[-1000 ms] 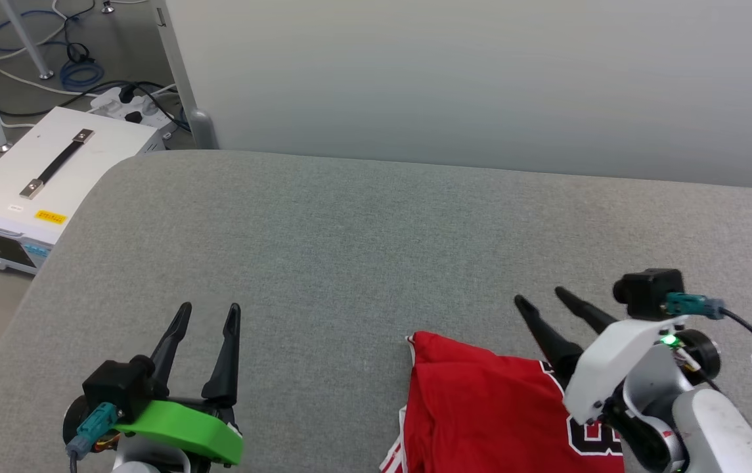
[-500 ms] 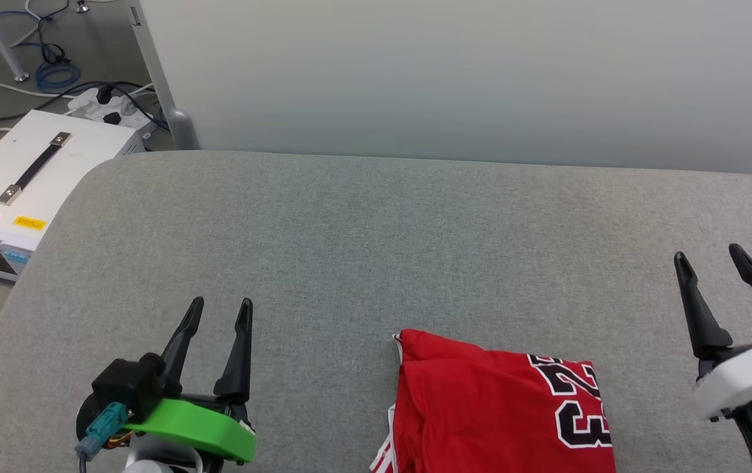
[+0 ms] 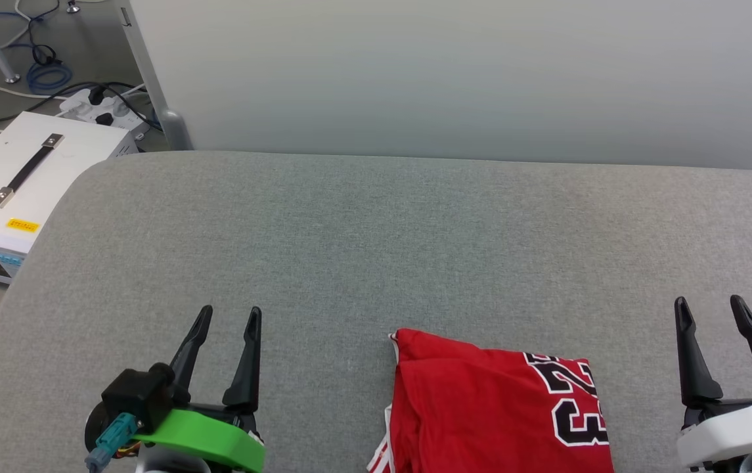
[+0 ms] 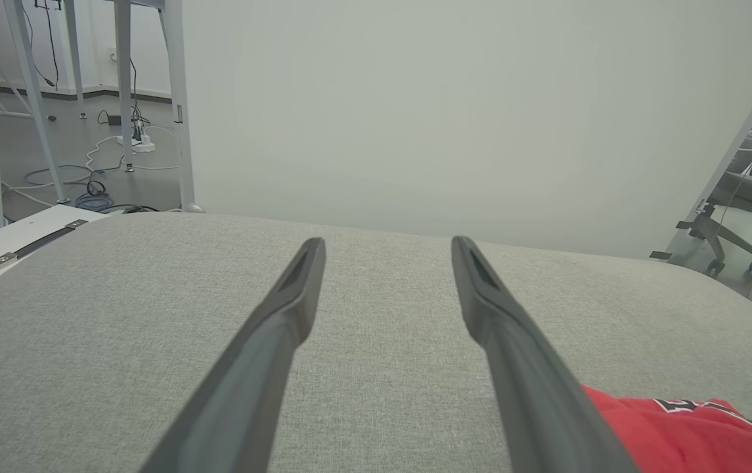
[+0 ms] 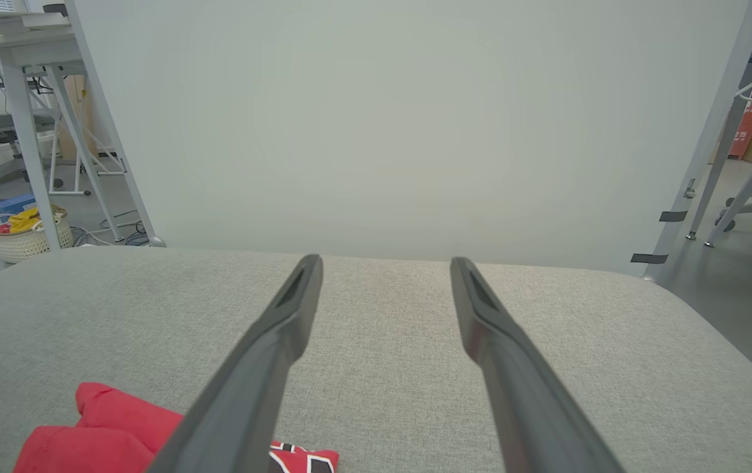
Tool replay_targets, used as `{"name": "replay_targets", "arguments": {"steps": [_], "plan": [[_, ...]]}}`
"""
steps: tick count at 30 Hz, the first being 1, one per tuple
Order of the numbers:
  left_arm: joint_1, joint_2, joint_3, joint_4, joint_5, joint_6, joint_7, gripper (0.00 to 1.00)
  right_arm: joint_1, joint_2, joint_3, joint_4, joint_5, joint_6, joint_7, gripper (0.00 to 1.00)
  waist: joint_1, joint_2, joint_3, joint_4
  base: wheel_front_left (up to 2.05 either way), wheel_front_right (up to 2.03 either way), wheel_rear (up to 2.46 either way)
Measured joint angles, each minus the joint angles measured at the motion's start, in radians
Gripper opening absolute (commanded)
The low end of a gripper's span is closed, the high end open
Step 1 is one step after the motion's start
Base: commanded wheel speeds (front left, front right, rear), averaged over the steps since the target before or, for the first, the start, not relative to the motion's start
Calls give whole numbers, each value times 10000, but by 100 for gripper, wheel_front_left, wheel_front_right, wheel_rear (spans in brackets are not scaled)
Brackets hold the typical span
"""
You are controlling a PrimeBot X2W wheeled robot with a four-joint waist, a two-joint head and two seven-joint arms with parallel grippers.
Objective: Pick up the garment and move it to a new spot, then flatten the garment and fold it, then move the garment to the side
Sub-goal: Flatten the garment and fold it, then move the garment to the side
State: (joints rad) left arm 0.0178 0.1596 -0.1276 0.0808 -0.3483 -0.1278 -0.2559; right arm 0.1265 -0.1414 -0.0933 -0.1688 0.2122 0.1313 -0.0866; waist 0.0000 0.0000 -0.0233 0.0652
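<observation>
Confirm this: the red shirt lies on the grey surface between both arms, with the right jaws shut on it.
Wrong on the jaws: the head view shows the right jaws open and clear of the red shirt. It does lie on the grey surface between both arms.
</observation>
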Motion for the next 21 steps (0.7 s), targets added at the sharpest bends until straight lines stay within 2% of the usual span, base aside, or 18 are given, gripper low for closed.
{"name": "replay_targets", "arguments": {"steps": [8,14,21], "plan": [[42,-42,-61,-136,59,0,0,100,155,184,54,171,-192,0,-12,100,0,0,82,60,0,0,0],[32,-42,-98,-173,59,0,0,100,191,142,159,123,-203,0,708,100,0,0,204,95,0,0,0],[13,-42,-213,-157,58,0,0,100,451,-100,715,56,270,0,3720,100,0,0,456,211,0,0,0]]}}
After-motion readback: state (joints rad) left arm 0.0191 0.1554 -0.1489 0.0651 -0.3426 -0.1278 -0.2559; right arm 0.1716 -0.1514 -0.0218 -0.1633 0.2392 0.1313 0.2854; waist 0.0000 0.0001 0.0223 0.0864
